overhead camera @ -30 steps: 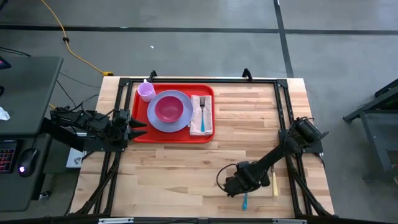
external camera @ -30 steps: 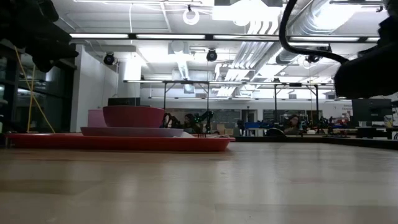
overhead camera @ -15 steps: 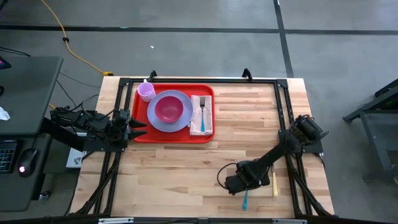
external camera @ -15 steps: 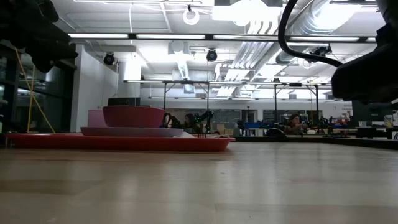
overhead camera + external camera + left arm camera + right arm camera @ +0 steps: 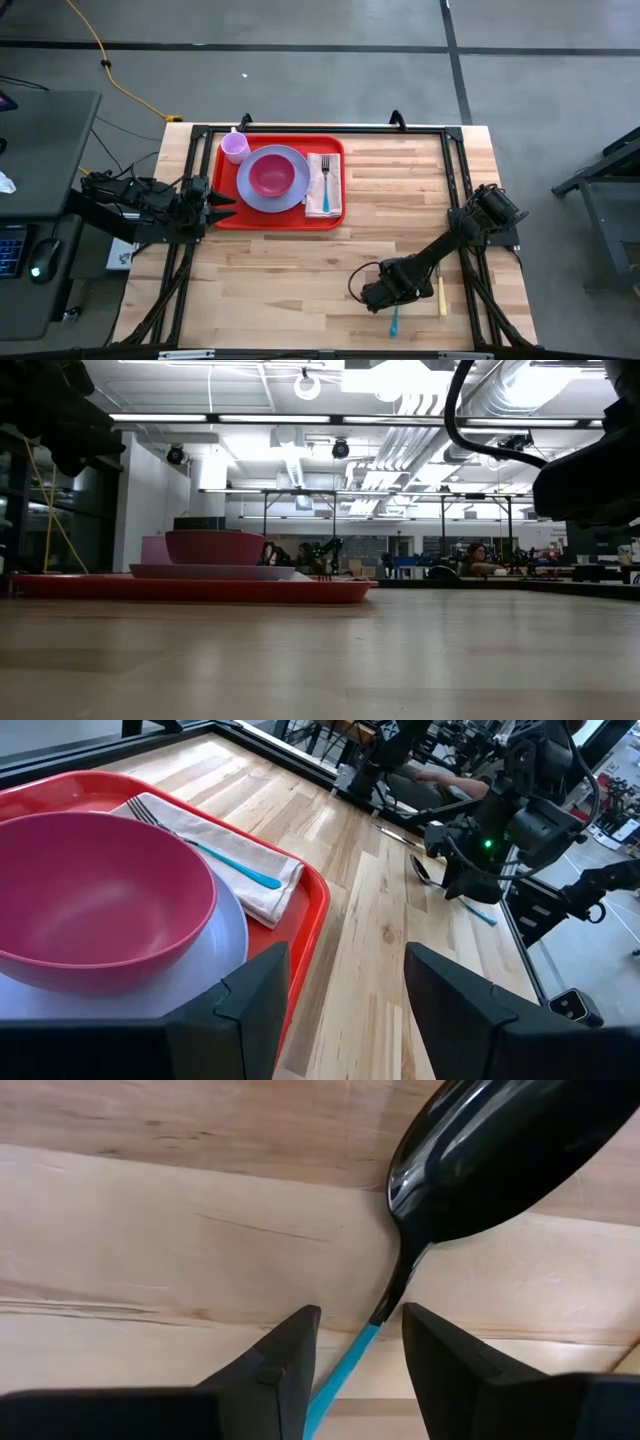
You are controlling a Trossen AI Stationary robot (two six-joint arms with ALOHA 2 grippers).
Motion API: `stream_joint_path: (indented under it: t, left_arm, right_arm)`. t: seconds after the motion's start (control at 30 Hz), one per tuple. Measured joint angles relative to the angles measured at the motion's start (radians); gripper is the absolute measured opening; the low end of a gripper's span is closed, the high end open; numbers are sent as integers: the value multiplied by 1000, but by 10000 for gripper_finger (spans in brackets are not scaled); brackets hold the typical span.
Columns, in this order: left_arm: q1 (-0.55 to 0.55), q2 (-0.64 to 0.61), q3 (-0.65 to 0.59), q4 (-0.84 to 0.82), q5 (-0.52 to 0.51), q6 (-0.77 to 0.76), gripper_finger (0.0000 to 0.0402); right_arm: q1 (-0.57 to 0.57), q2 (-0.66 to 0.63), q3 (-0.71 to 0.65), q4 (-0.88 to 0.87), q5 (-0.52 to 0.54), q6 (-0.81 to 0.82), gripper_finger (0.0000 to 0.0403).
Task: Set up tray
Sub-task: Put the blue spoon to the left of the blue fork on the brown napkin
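The red tray (image 5: 280, 222) lies at the table's far left. On it are a lavender plate (image 5: 247, 190) with a pink bowl (image 5: 271, 175), a purple cup (image 5: 235, 148), and a white napkin (image 5: 316, 162) with a blue-handled fork (image 5: 325, 188). Near the front right, a spoon with a blue handle (image 5: 393, 322) and a dark bowl (image 5: 480, 1150) lies flat on the wood. My right gripper (image 5: 360, 1315) points down over it, open, one finger on either side of the spoon's neck. My left gripper (image 5: 340, 1020) waits open at the tray's near left corner.
A yellow-handled knife (image 5: 441, 293) lies on the table just right of my right gripper. Black frame rails (image 5: 455, 180) run along the table's edges. Bare wood stretches between the tray and the spoon.
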Motion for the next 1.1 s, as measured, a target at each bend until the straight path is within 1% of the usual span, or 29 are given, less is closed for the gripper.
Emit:
stream_joint_path:
  t: [0.13,0.23,0.63,0.7,1.1]
  left_arm:
    - [0,0,0,-6,0,-1,227]
    - [0,0,0,-6,0,-1,227]
    - [0,0,0,-21,-1,-6,227]
    - [0,0,0,-20,-1,-6,227]
    - [0,0,0,-20,-2,-6,227]
  right_arm:
    - [-7,1,0,1,-8,0,132]
    - [-10,1,0,3,-8,0,120]
    - [-11,2,1,7,10,-1,9]
    - [-11,2,1,3,14,-5,4]
    - [-46,2,0,-22,3,-16,2]
